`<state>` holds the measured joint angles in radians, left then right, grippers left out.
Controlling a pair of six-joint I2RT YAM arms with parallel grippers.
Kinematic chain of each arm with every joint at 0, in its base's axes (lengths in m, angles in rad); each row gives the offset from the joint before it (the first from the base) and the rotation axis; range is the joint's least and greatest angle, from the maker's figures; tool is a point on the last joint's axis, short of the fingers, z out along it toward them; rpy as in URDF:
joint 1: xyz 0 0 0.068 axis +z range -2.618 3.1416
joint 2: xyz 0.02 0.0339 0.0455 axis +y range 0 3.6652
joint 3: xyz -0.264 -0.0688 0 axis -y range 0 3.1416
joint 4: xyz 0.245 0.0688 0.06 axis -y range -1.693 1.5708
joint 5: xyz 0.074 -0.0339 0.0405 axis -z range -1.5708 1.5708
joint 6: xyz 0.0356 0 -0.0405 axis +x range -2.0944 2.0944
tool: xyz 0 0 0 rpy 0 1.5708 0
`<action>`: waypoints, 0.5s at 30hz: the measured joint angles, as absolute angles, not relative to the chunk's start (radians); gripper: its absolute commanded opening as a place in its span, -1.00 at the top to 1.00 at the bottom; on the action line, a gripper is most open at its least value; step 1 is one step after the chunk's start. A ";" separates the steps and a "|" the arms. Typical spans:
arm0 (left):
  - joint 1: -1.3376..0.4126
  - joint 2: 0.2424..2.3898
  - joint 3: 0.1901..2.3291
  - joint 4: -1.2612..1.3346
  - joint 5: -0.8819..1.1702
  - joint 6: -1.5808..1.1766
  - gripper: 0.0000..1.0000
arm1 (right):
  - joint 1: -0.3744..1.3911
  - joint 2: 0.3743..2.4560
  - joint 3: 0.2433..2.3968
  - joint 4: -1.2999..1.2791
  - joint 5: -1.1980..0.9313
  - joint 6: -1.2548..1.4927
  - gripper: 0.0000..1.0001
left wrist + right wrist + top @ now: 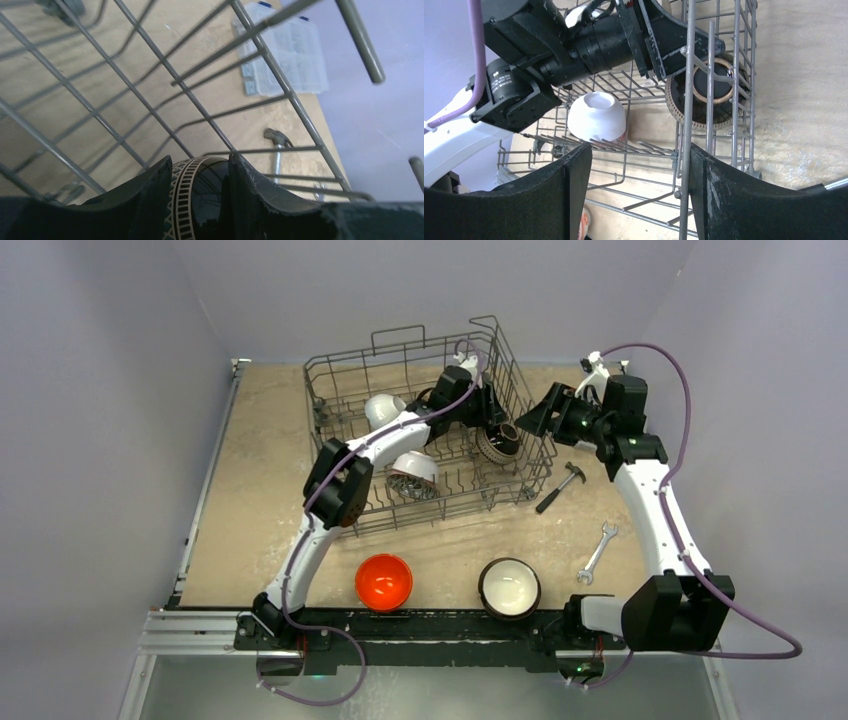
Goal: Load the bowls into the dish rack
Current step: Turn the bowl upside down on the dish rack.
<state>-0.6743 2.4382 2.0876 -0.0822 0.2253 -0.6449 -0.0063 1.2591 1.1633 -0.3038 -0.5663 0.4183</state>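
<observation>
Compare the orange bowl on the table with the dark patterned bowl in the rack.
The orange bowl is plain; the dark patterned bowl has a banded rim. The orange bowl sits upright on the table; the dark patterned bowl stands on edge in the dish rack. Both are small and round.

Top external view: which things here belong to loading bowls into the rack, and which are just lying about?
Job: dish rack, white bowl, upturned pale bowl, dark banded bowl, orange bowl, cream-lined bowl.
Lying about: hammer, wrench, clear compartment box.
</observation>
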 measured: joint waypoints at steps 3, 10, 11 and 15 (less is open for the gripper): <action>-0.675 2.412 2.008 -0.017 0.292 -0.681 0.20 | -0.006 1.264 1.174 -0.317 -0.564 0.415 -0.41; -0.686 2.262 1.728 0.147 0.343 -0.722 0.24 | -0.001 1.269 1.196 -0.334 -0.565 0.412 -0.48; -0.688 2.249 1.708 0.146 0.348 -0.725 0.24 | -0.001 1.269 1.200 -0.333 -0.564 0.411 -0.49; -0.707 2.225 1.679 0.123 0.364 -0.732 0.24 | 0.000 1.269 1.213 -0.342 -0.554 0.407 -0.57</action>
